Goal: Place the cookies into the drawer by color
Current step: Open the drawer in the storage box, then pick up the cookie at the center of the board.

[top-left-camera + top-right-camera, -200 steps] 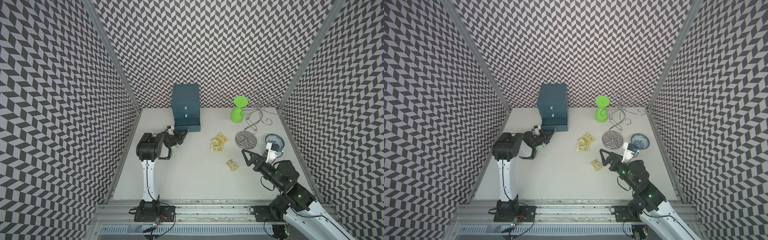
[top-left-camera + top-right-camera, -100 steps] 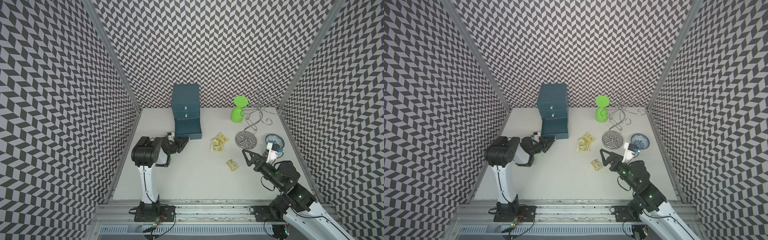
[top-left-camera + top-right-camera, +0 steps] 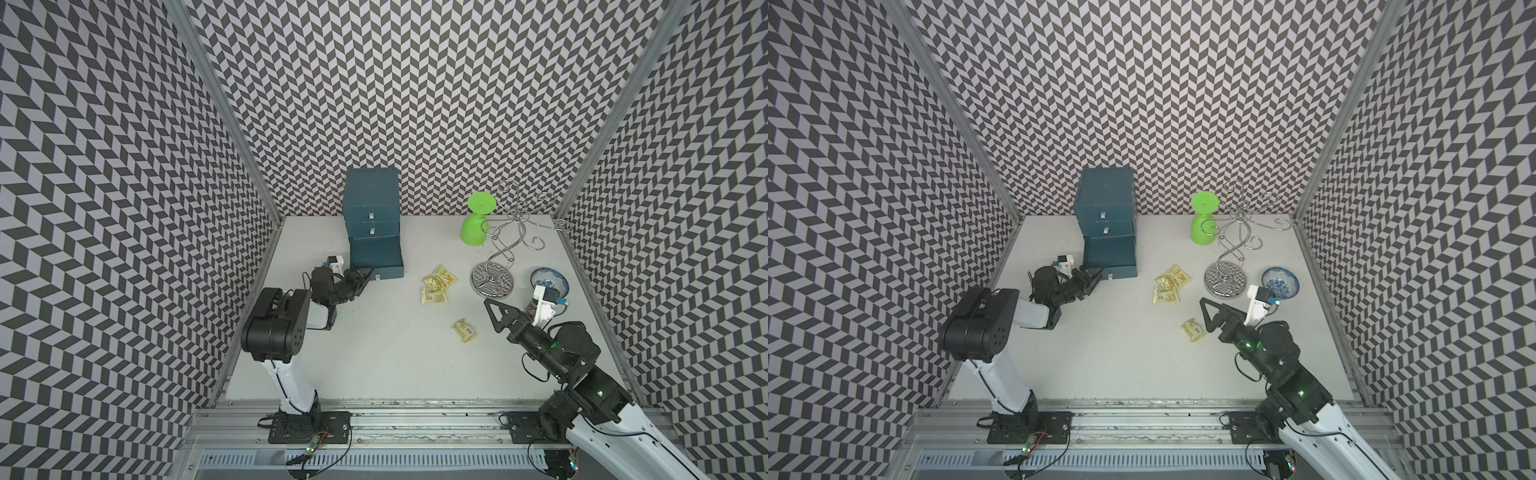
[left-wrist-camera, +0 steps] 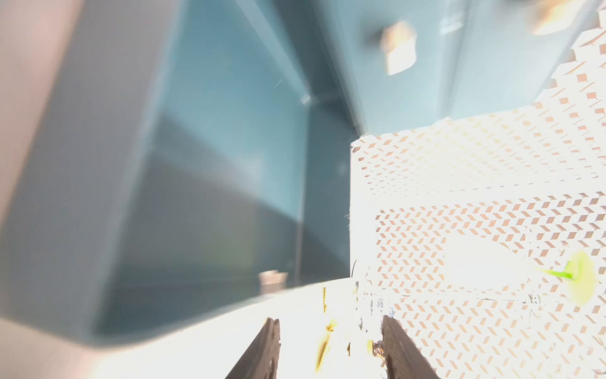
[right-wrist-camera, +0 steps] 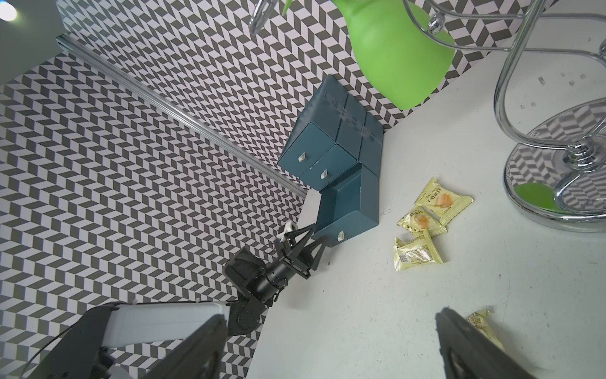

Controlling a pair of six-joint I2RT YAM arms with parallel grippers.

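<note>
Drawer: the teal chest [image 3: 371, 195] stood at twelve o'clock on the table [image 3: 374, 357]. Its bottom drawer [image 3: 376, 255] was pulled out towards six, and the two above it were shut.
Inside it: from above we saw no packet there. The left wrist view was too blurred to add anything.
Left gripper: the left gripper [image 3: 366, 275] sat low, just beside the open drawer's front and its pale tab [image 3: 377, 276]. Its jaws were parted with nothing between them.
Right gripper: the right gripper [image 3: 493, 309] hung over the table's four o'clock side, pointing towards ten. Its jaws were spread wide and empty.
Cookies: we counted four pale yellow packets, all on the table. Three lay in a cluster [image 3: 436, 284] at three o'clock of the open drawer, and a lone packet [image 3: 464, 330] lay apart at five o'clock of the cluster.
Key relation: the lone packet lay at about eight o'clock of the right fingertips, just beside them. Its long axis ran from ten to four.
Nearer arm: the right arm was clearly nearer. The left gripper was well apart from the packet, at ten o'clock of it.
Next move, as we judged it: come down over the lone packet, close across its short axis, then carry it towards ten to the open drawer.
Nearby: a chrome stand [image 3: 494, 280], a green cup [image 3: 473, 226] and a blue bowl [image 3: 549, 281] stood between twelve and two o'clock of the right gripper.
</note>
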